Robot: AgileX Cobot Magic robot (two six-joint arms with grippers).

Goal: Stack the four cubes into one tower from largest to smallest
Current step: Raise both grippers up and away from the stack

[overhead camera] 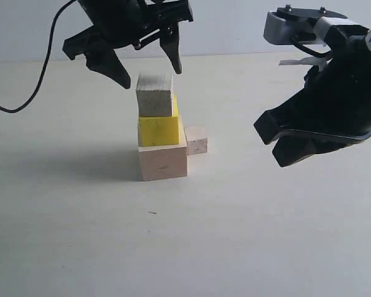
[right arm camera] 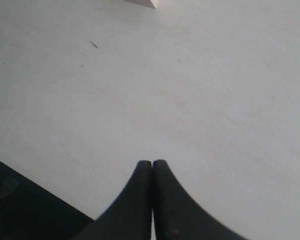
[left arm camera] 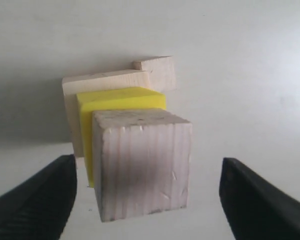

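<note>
A column of three cubes stands on the table. The large pale wooden cube (overhead camera: 163,162) (left arm camera: 105,82) is at the bottom, the yellow cube (overhead camera: 158,130) (left arm camera: 120,100) is on it, and a small wooden cube (overhead camera: 154,96) (left arm camera: 142,162) sits on top. The smallest wooden cube (overhead camera: 196,140) (left arm camera: 157,70) rests on the table against the column's far right side. My left gripper (overhead camera: 152,75) (left arm camera: 147,170) hangs open just above the top cube, its fingers (left arm camera: 40,200) clear of both sides. My right gripper (overhead camera: 271,143) (right arm camera: 152,164) hovers shut and empty to the right.
The white table (overhead camera: 80,235) (right arm camera: 190,90) stretches around the column. A black cable (overhead camera: 31,93) loops at the far left. In the right wrist view a pale cube corner (right arm camera: 142,2) shows at the frame's edge.
</note>
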